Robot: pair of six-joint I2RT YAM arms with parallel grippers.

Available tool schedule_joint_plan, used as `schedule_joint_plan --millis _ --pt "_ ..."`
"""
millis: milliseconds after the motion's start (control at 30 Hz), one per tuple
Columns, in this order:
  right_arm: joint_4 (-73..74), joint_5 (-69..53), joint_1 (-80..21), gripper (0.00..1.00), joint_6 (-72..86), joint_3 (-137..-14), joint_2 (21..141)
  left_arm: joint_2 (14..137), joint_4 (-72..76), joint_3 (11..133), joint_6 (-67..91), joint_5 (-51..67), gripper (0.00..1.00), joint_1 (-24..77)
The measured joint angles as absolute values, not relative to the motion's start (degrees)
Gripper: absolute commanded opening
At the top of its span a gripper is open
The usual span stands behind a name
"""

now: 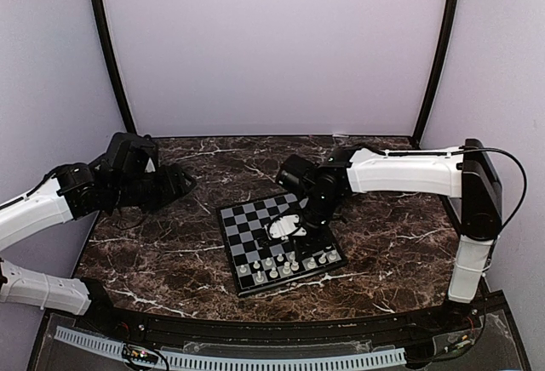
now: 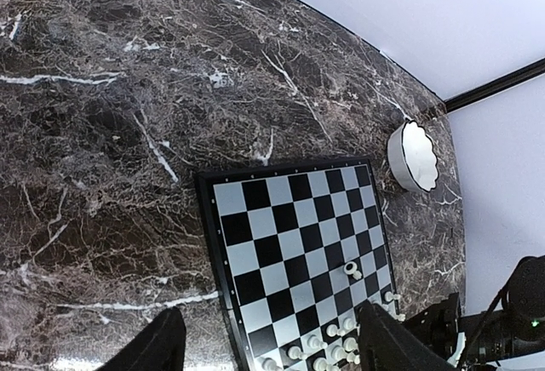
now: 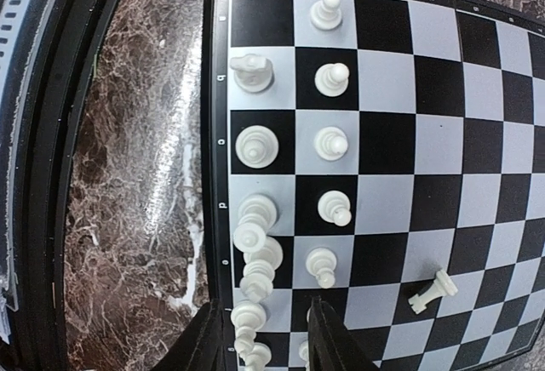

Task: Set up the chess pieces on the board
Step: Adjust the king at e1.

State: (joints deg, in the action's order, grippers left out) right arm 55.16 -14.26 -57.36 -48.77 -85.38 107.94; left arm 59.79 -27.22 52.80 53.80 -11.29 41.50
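Half open and seemingly empty, the right end effector [image 3: 268, 316] hangs over crowded chess pieces [image 3: 254, 218] and could topple them.

Pale lilac walls [image 1: 272, 48] enclose a dark veined marble tabletop [image 1: 170, 260].

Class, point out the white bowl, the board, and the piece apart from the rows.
Bowl [image 2: 415, 156]: left wrist view, its white inside.
Board [image 2: 271, 218]: left wrist view, a bare square.
Lone piece [image 3: 432, 291]: right wrist view, its body.
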Motion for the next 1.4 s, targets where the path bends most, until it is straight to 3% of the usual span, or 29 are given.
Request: schedule_joint_plan --millis 633,967,1233,1400 --pt "53.49 -14.74 -57.58 0.33 -48.95 -82.08 107.94 57.67 -27.62 50.78 56.23 -11.33 0.70 42.65" --pt "51.29 -14.76 -57.71 0.24 -47.92 -80.97 108.07 57.67 -27.55 50.26 56.77 -11.33 0.69 42.68" --pt "50.48 -14.70 -57.74 0.09 -47.44 -80.20 108.12 57.65 -27.51 49.28 57.30 -11.11 0.69 42.68" --pt "50.50 -14.39 -57.76 0.06 -46.85 -80.20 108.12 57.60 -26.70 48.42 57.52 -11.00 0.69 42.70"
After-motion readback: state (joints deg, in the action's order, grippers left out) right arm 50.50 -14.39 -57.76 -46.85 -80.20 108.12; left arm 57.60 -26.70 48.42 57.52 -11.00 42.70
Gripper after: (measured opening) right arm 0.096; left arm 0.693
